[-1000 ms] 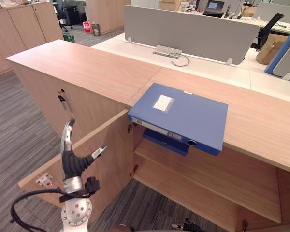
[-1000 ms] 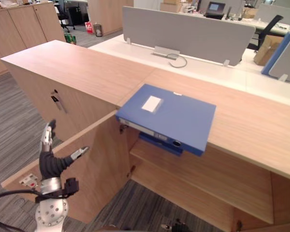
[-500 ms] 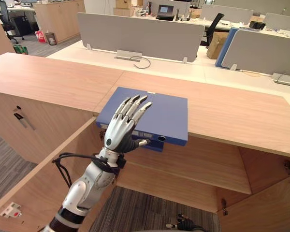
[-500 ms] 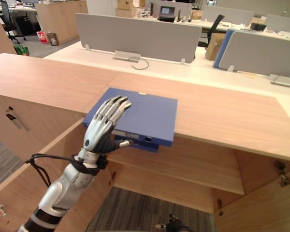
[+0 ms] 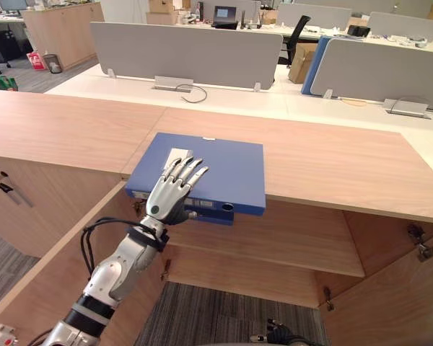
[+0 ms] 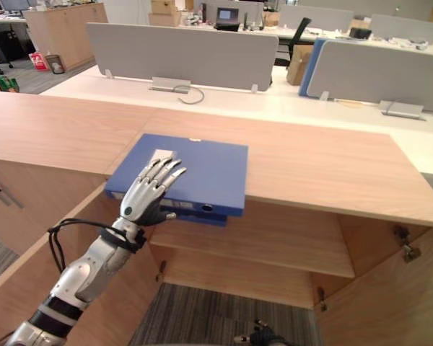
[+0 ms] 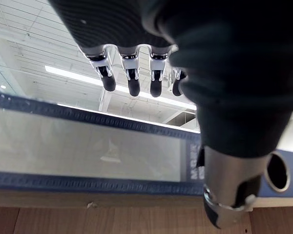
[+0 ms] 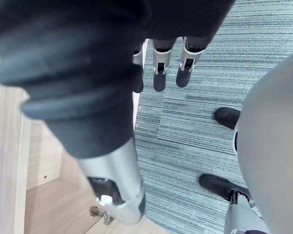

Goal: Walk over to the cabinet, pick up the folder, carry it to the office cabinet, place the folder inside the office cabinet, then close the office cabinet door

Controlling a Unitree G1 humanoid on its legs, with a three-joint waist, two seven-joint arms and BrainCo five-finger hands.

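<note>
**Left hand spread over the folder**

The left hand's [image 5: 169,196] fingers [image 5: 190,171] lie straight and spread over the blue folder's [image 5: 231,169] near corner, gripping nothing, with the thumb by its spine. The folder lies flat beneath them on the cabinet top [image 5: 332,162], its edge overhanging the open cabinet's shelf [image 5: 289,241]. The right hand [image 8: 112,175] hangs with relaxed fingers above the carpet [image 8: 195,141].
</note>
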